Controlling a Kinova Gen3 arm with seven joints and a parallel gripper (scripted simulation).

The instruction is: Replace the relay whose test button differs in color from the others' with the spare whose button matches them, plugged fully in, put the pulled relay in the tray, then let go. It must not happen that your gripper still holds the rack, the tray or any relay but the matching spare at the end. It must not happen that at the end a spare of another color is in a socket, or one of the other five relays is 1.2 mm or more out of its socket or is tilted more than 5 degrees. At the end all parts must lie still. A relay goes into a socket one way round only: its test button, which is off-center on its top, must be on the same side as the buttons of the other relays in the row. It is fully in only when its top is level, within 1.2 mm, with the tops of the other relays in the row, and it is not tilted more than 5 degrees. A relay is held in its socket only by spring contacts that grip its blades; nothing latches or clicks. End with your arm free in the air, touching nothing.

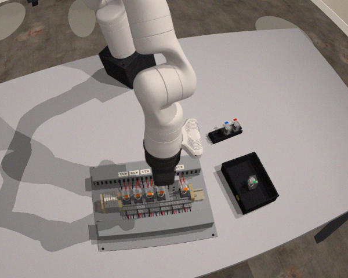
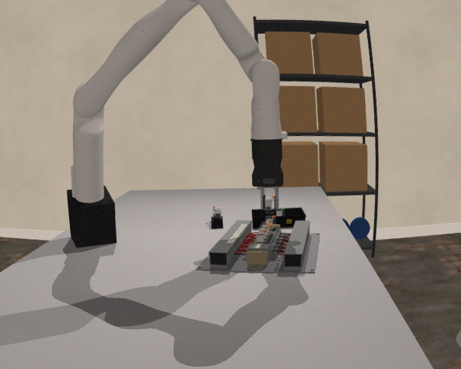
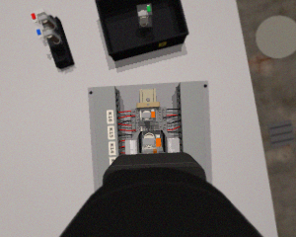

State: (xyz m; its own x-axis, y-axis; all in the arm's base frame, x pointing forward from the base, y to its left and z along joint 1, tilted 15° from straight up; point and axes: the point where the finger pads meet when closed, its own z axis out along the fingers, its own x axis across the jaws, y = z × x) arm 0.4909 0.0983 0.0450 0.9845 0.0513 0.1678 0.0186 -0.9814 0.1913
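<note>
My gripper (image 2: 269, 204) is shut on a clear spare relay with an orange button (image 3: 151, 143) and holds it upright just above the relay row (image 1: 154, 194) on the grey panel. The seated relays in the row all show orange buttons. One socket stands empty between the fourth relay and the right-end relay (image 1: 184, 190). In the top view my wrist hides the held relay. A relay with a green button (image 1: 252, 182) lies in the black tray (image 1: 249, 182); it also shows in the wrist view (image 3: 144, 15).
A small black holder (image 1: 223, 134) behind the tray carries two spares, one with a blue button (image 1: 226, 127) and one with a red button (image 1: 235, 124). Grey wire ducts flank the row. The arm's black base (image 1: 126, 67) stands at the back of the table.
</note>
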